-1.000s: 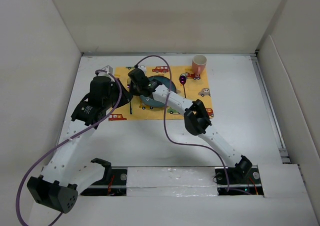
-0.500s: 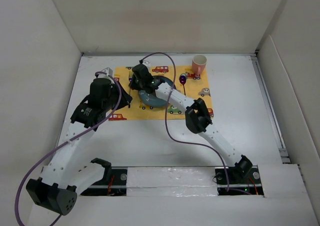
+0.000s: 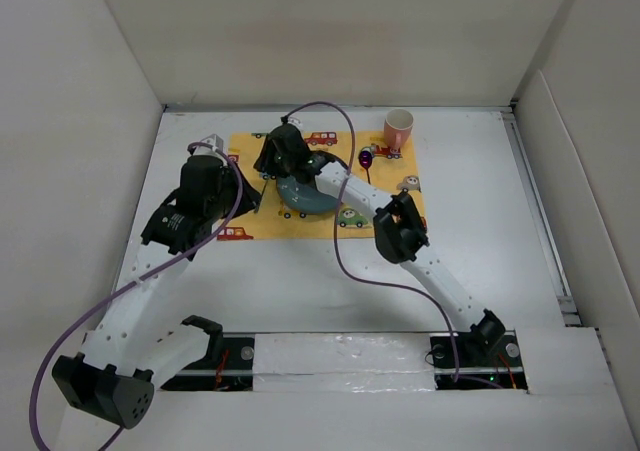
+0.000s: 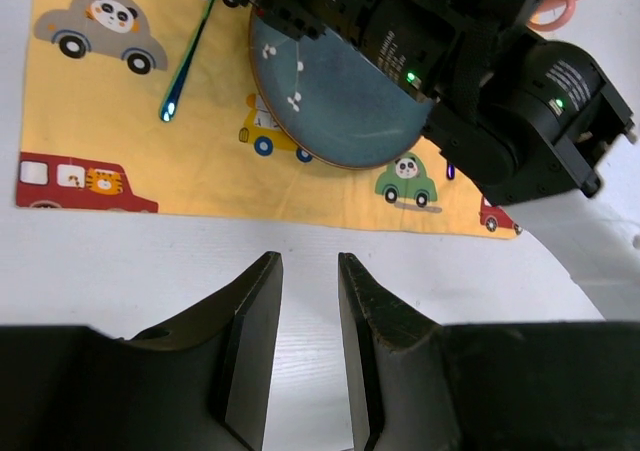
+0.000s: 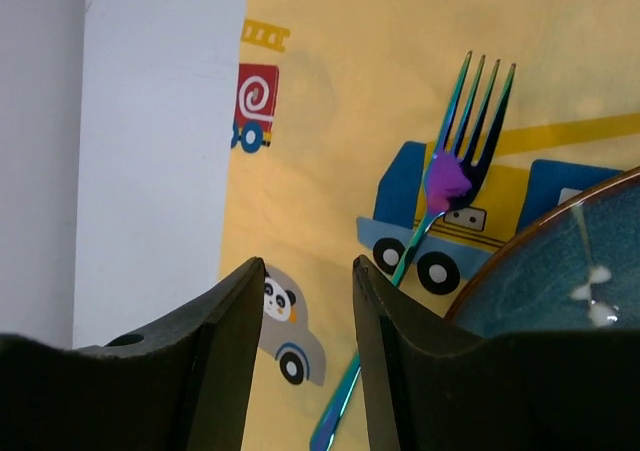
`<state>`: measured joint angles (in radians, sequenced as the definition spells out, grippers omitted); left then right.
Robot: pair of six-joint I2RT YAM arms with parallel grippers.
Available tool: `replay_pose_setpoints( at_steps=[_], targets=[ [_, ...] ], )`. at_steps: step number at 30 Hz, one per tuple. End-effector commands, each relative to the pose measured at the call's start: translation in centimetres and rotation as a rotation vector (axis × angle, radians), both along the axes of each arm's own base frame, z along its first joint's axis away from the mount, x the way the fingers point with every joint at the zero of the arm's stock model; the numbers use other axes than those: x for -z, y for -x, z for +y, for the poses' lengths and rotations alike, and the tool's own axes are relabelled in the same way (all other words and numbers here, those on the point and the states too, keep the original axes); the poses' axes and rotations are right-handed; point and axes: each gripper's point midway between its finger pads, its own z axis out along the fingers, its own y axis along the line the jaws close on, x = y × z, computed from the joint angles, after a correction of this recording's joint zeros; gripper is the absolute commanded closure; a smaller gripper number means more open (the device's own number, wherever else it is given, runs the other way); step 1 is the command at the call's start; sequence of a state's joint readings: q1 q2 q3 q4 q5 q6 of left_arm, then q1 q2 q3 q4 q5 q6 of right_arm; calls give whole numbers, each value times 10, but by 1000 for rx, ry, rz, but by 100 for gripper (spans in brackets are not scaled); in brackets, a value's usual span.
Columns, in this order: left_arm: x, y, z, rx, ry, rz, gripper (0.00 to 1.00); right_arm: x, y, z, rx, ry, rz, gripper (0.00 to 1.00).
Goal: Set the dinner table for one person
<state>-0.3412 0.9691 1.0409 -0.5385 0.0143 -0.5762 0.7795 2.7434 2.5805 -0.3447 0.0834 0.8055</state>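
Left pincer hung empty, jaws slightly parted, over the hard white dinner table just off the placemat. Right pincer stood spread and empty near the fork beside the plate: thin, stiff, likely slippery, lying flat, so I'd pinch its handle edgewise.

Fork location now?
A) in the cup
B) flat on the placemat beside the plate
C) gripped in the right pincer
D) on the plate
B: the fork lies flat on the yellow placemat next to the blue plate, and the right pincer nearby is open and empty.
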Motion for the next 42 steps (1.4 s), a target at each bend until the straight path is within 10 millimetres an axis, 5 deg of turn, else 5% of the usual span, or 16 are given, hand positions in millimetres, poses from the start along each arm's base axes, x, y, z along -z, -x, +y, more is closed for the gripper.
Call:
replay_pose_setpoints(
  at_steps=[1, 3, 5, 6, 9, 12, 13, 14, 16, 17, 18, 20, 22, 27, 33, 42],
  targets=[
    [-30, -12, 9, -46, -30, -88, 74, -131, 2, 7, -73, -166, -205, 54],
    [-44, -19, 15, -80, -55, -121, 74, -175, 10, 0, -97, -176, -269, 54],
    [-54, -24, 22, -111, -77, -146, 74, -190, 9, -15, -86, -157, -287, 59],
    [-62, -27, 24, -119, -86, -164, 74, -219, 18, -23, -92, -171, -324, 73],
    [-53, -37, 25, -116, -134, -166, 74, -205, 14, -72, -43, -86, -258, 100],
    [-34, -47, 22, -110, -157, -119, 87, -202, 24, -107, -9, -59, -236, 100],
    [-28, -51, 21, -103, -168, -110, 100, -237, 38, -127, 8, -90, -280, 100],
    [-19, -55, 17, -88, -169, -90, 100, -197, 48, -143, 13, -40, -214, 100],
    [-1, -71, 9, -58, -188, -72, 100, -204, 63, -167, 35, -56, -228, 100],
    [7, -76, 4, -37, -191, -62, 100, -234, 79, -187, 51, -90, -274, 100],
    [24, -88, 3, -34, -205, -27, 100, -205, 92, -197, 54, -58, -227, 100],
    [37, -106, -1, -12, -244, -16, 98, -221, 117, -221, 65, -76, -251, 99],
    [56, -130, -3, -12, -280, 32, 92, -190, 135, -240, 73, -24, -203, 91],
    [104, -168, -1, -3, -328, 117, 88, -183, 174, -286, 104, 19, -184, 77],
    [159, -180, -2, 47, -397, 215, 83, -173, 194, -314, 132, 37, -170, 76],
    [187, -195, 3, 58, -473, 240, 81, -173, 195, -319, 128, 45, -166, 75]
  ],
)
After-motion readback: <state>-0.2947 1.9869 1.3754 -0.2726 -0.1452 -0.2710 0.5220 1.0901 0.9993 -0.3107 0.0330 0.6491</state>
